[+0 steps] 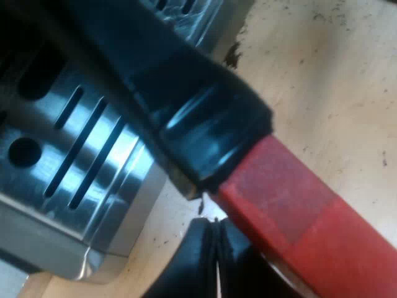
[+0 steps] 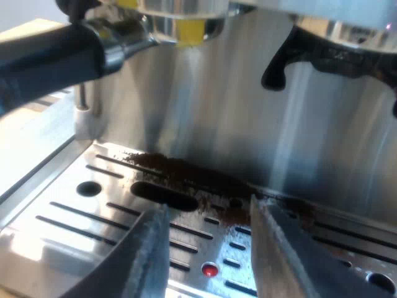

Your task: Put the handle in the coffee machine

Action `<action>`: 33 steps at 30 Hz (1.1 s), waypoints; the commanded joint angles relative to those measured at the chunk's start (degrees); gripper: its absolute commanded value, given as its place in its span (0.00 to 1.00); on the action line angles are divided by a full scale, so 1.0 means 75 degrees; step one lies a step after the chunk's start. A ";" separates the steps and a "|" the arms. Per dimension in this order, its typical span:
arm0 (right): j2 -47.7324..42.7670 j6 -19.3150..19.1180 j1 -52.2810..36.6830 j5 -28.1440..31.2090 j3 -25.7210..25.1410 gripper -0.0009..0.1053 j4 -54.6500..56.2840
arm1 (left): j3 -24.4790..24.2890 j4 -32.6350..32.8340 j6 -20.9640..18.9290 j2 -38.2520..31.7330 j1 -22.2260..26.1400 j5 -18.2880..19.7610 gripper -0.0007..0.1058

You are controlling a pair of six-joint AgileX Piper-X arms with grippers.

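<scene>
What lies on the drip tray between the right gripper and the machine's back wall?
Dark coffee grounds, spilled across the tray's slots, as the right wrist view shows.

black handle ending in bright red. silver drip tray patterned with dark parallel slots and round holes, dusted with dark brown coffee grounds. pale beige counter flecked with dark specks.
</scene>
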 commanded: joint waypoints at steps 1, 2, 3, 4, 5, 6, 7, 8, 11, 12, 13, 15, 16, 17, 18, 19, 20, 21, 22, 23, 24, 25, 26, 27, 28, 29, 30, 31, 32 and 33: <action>-0.0528 0.0003 0.0131 -0.0032 0.0002 0.35 0.0613 | -0.0015 0.0147 0.0245 -0.0123 -0.0330 0.0808 0.01; -0.0797 0.0090 0.0166 -0.0076 0.0002 0.35 0.0964 | -0.0015 0.0147 0.0362 -0.0123 -0.0436 0.0808 0.01; -0.1083 0.0273 0.0163 -0.0301 0.0002 0.35 0.1336 | -0.0015 0.0147 0.0441 -0.0123 -0.0530 0.0808 0.01; -0.1183 0.0355 0.0163 -0.0450 0.0002 0.35 0.1540 | -0.0015 0.0147 0.0481 -0.0123 -0.0588 0.0808 0.01; -0.1482 0.0571 0.0163 -0.0656 0.0002 0.35 0.1940 | -0.0015 0.0147 0.0538 -0.0123 -0.0700 0.0808 0.01; -0.1782 0.0699 0.0163 -0.0720 0.0002 0.35 0.2271 | -0.0015 0.0123 0.0570 -0.0123 -0.0803 0.0808 0.01; -0.1937 0.0749 0.0163 -0.0753 0.0002 0.35 0.2539 | -0.0015 0.0100 0.0570 -0.0123 -0.0837 0.0808 0.01; -0.2201 0.0794 0.0163 -0.0899 0.0002 0.35 0.2891 | -0.0015 0.0007 0.0568 -0.0123 -0.0933 0.0808 0.01; -0.3007 0.0867 0.0163 -0.1461 0.0002 0.37 0.3760 | -0.0015 -0.0340 0.0568 -0.0123 -0.1124 0.0808 0.01; -0.3279 0.0885 0.0163 -0.1708 0.0002 0.40 0.3955 | -0.0015 -0.0438 0.0568 -0.0123 -0.1156 0.0808 0.01; -0.3475 0.0898 0.0163 -0.1824 0.0002 0.43 0.4043 | -0.0015 -0.0491 0.0568 -0.0123 -0.1173 0.0808 0.01; -0.3974 0.0894 0.0163 -0.2094 0.0002 0.51 0.4208 | -0.0015 -0.0754 0.0568 -0.0123 -0.1234 0.0808 0.01; -0.4097 0.0894 0.0163 -0.2131 0.0002 0.52 0.4209 | -0.0015 -0.0799 0.0568 -0.0123 -0.1234 0.0839 0.01; -0.4301 0.0894 0.0163 -0.2229 0.0002 0.53 0.4210 | -0.0015 -0.0942 0.0568 -0.0123 -0.1255 0.1022 0.01; -0.4464 0.0894 0.0163 -0.2373 0.0002 0.53 0.4210 | -0.0015 -0.1067 0.0568 -0.0123 -0.1255 0.1199 0.01; -0.4510 0.0894 0.0163 -0.2425 0.0002 0.53 0.4210 | -0.0015 -0.1136 0.0554 -0.0123 -0.1256 0.1265 0.01; -0.4616 0.0894 0.0163 -0.2600 0.0002 0.53 0.4210 | -0.0015 -0.1283 0.0508 -0.0123 -0.1256 0.1420 0.01; -0.4671 0.0894 0.0163 -0.2751 0.0002 0.53 0.4210 | -0.0015 -0.1419 0.0485 -0.0123 -0.1256 0.1497 0.01; -0.4709 0.0894 0.0163 -0.2799 0.0002 0.53 0.4210 | -0.0015 -0.1502 0.0458 -0.0123 -0.1256 0.1512 0.01; -0.4715 0.0894 0.0163 -0.2883 0.0002 0.53 0.4210 | -0.0015 -0.1661 0.0379 -0.0123 -0.1256 0.1539 0.01; -0.4714 0.0894 0.0163 -0.2963 0.0002 0.53 0.4210 | -0.0015 -0.1839 0.0252 -0.0123 -0.1256 0.1542 0.01; -0.4714 0.0878 0.0163 -0.2979 0.0002 0.53 0.4210 | -0.0015 -0.1925 0.0198 -0.0123 -0.1256 0.1541 0.01; -0.4688 0.0866 0.0163 -0.3020 0.0002 0.53 0.4210 | -0.0015 -0.2073 0.0048 -0.0123 -0.1256 0.1554 0.01; -0.4689 0.0870 0.0163 -0.3142 0.0002 0.53 0.4210 | -0.0015 -0.2180 -0.0076 -0.0123 -0.1256 0.1565 0.01; -0.4689 0.0870 0.0163 -0.3156 0.0002 0.53 0.4210 | -0.0015 -0.2233 -0.0154 -0.0123 -0.1256 0.1591 0.01; -0.4689 0.0870 0.0163 -0.3160 0.0002 0.53 0.4210 | -0.0015 -0.2317 -0.0273 -0.0123 -0.1256 0.1715 0.01; -0.4689 0.0870 0.0163 -0.3157 0.0002 0.53 0.4210 | -0.0015 -0.2387 -0.0395 -0.0123 -0.1256 0.1807 0.01; -0.4689 0.0870 0.0163 -0.3172 0.0002 0.53 0.4210 | -0.0015 -0.2402 -0.0466 -0.0123 -0.1256 0.1842 0.01; -0.4689 0.0870 0.0163 -0.3165 0.0002 0.53 0.4210 | -0.0015 -0.2435 -0.0556 -0.0123 -0.1256 0.1849 0.01; -0.4689 0.0870 0.0163 -0.3165 0.0002 0.53 0.4210 | -0.0015 -0.2406 -0.0637 -0.0123 -0.1256 0.1847 0.01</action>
